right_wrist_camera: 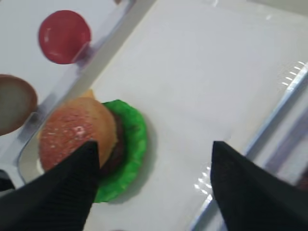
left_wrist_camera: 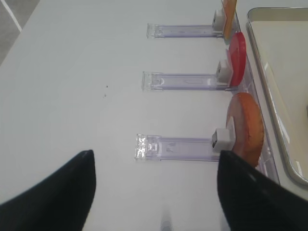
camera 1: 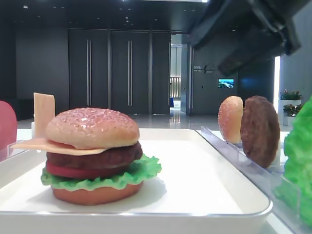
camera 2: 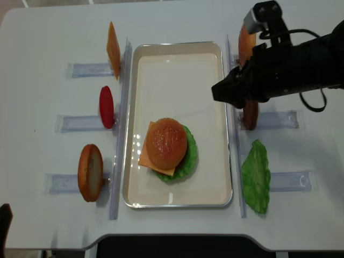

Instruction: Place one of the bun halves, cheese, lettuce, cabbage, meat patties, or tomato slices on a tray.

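Right wrist view looks down past the right pincer (right_wrist_camera: 154,159). Its two black fingers (right_wrist_camera: 62,192) stand wide apart and hold nothing. One finger tip overlaps the edge of the domed bun half (right_wrist_camera: 77,134) only in this view; it does not touch it. The bun tops a stacked burger on the white tray (camera 2: 177,75), above cheese (camera 2: 146,156), a meat patty (camera 1: 95,158), a tomato slice (camera 1: 73,171) and lettuce (camera 2: 189,156). From the overhead view, the right arm reaches over the tray's right rim, away from the burger. The left pincer (left_wrist_camera: 154,163) hangs over the bare counter (left_wrist_camera: 72,96), fingers apart, empty. Beside it, another red tomato slice (left_wrist_camera: 237,57) stands in a clear rack (left_wrist_camera: 183,81).
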Robot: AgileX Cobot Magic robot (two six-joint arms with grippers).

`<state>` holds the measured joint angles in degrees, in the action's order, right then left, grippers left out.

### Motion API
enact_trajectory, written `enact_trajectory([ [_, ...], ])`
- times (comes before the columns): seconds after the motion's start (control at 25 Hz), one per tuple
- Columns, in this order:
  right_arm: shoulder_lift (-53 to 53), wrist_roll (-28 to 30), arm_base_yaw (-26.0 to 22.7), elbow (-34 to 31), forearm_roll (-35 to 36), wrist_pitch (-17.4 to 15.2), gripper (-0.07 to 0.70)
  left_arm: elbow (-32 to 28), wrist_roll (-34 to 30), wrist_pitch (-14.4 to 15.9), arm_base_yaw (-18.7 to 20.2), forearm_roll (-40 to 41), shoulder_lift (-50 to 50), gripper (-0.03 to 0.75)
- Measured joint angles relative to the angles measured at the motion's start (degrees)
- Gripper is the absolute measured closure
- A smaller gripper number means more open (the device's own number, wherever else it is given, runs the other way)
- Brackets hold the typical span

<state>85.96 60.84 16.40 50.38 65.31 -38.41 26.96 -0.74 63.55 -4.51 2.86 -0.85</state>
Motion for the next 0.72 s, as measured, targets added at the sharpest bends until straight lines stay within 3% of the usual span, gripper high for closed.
enact_trajectory([
  [0.44, -8.01, -28.30, -18.15, 0.00, -30.79, -2.31, 0.162, 0.00, 0.00, 0.00, 0.00, 0.00, 0.00, 0.118],
  [0.72, -9.19, -53.92, -22.70, 0.00, -56.35, -6.30, 0.162, 0.00, 0.00, 0.00, 0.00, 0.00, 0.00, 0.118],
])
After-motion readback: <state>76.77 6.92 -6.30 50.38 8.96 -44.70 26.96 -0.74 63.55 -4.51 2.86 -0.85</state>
